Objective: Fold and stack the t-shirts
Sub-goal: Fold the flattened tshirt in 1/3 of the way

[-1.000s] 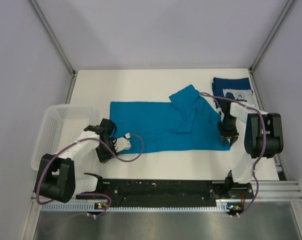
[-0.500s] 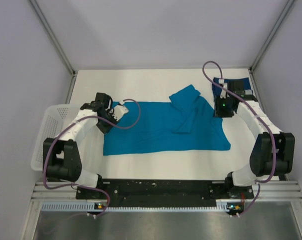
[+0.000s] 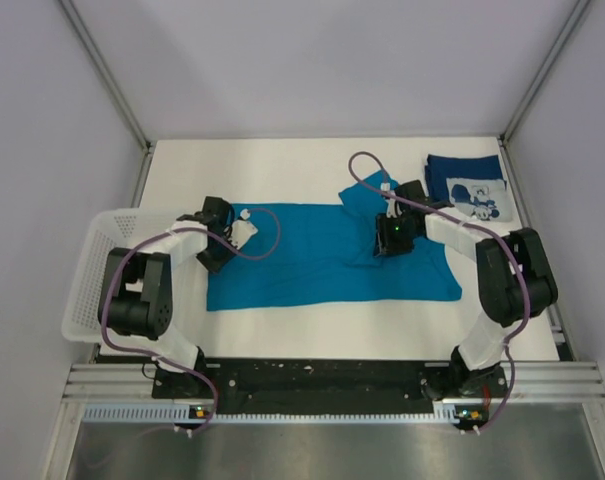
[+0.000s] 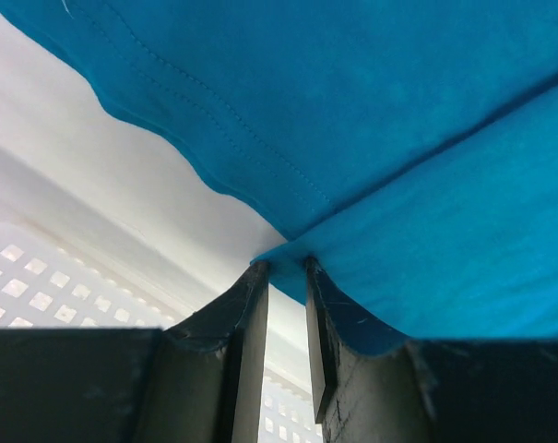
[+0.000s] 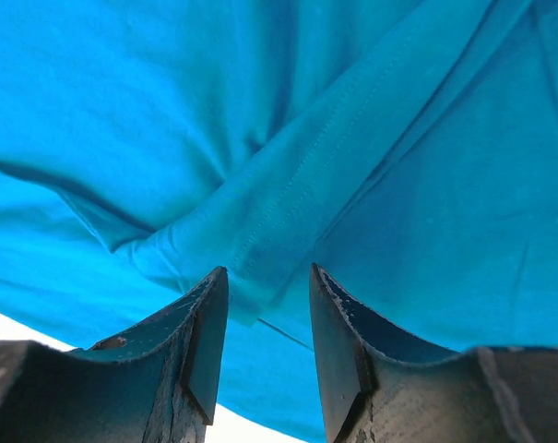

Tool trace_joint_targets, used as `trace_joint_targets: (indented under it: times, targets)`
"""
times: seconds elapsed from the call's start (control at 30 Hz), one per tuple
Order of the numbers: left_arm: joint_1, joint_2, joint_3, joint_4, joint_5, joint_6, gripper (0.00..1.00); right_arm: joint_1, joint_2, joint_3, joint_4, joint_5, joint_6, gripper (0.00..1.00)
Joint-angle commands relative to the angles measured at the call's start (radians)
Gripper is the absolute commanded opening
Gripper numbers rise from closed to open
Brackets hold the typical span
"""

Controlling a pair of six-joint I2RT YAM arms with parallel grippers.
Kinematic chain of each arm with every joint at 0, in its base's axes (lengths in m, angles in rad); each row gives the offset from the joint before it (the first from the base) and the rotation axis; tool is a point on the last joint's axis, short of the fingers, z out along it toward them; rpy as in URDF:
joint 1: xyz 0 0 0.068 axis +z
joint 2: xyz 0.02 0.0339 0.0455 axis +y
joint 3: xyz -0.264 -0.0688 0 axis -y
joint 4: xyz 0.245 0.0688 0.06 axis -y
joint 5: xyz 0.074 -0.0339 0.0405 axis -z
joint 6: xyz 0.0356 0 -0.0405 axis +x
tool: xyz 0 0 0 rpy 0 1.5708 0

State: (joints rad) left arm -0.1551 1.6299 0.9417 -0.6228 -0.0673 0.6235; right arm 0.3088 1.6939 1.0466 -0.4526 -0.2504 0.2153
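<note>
The teal-blue t-shirt lies spread across the middle of the white table, with a sleeve folded over its upper right part. The dark navy t-shirt with its pale print lies folded at the back right. My left gripper is at the teal shirt's left edge. In the left wrist view its jaws stand narrowly apart with a corner of the teal cloth pinched at their tips. My right gripper hovers open over the folded sleeve, and the teal cloth fills its view beyond the jaws.
A white mesh basket stands at the table's left edge, close beside the left arm, and its wall shows in the left wrist view. Grey walls enclose the table on three sides.
The teal shirt's left part lies about where it was. My left gripper moved up to that left edge. My right gripper went from the front right corner to the folded sleeve.
</note>
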Motion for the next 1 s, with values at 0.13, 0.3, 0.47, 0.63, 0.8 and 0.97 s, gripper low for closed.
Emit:
trace_joint_targets:
  times: [0.13,0.3,0.47,0.63,0.8,0.97]
  targets:
    - [0.0,-0.005,-0.043,0.054,-0.02,-0.028,0.28,0.027,0.026,-0.013,0.006,0.03,0.025,0.41]
    - [0.0,-0.008,-0.046,0.051,-0.019,-0.031,0.29,0.029,0.039,-0.02,0.003,0.01,0.032,0.25]
    - [0.0,-0.021,-0.058,0.057,-0.02,-0.021,0.29,0.029,0.029,0.001,0.0,-0.033,0.032,0.0]
    - [0.0,-0.019,-0.064,0.063,-0.029,-0.019,0.29,0.029,0.009,0.029,0.005,-0.09,0.039,0.0]
    - [0.0,-0.021,-0.064,0.069,-0.029,-0.018,0.29,0.036,0.033,0.078,0.015,-0.095,0.026,0.0]
    - [0.002,-0.024,-0.064,0.069,-0.034,-0.019,0.29,0.061,0.081,0.142,0.015,-0.092,0.025,0.0]
